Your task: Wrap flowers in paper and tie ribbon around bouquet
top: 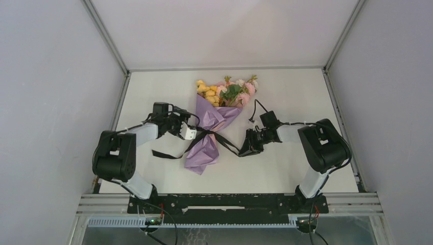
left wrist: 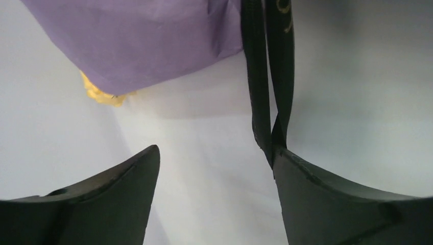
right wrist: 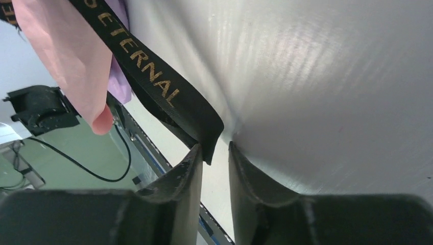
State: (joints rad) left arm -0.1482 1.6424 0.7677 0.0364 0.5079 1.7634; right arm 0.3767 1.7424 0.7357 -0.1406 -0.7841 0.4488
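Observation:
The bouquet lies mid-table: pink, yellow and white flowers at the far end, lilac paper coned round the stems. The black ribbon crosses the cone's waist, its tails trailing to both sides. My left gripper sits at the cone's left edge. In the left wrist view it is wide open, the ribbon brushing its right fingertip and the paper beyond. My right gripper is at the right tail's end. In its own view it stands slightly open, the lettered ribbon end resting against the left fingertip.
The white table is boxed in by grey walls at left, right and back. A metal rail runs along the near edge by the arm bases. A thin black cable loops above the right arm's wrist.

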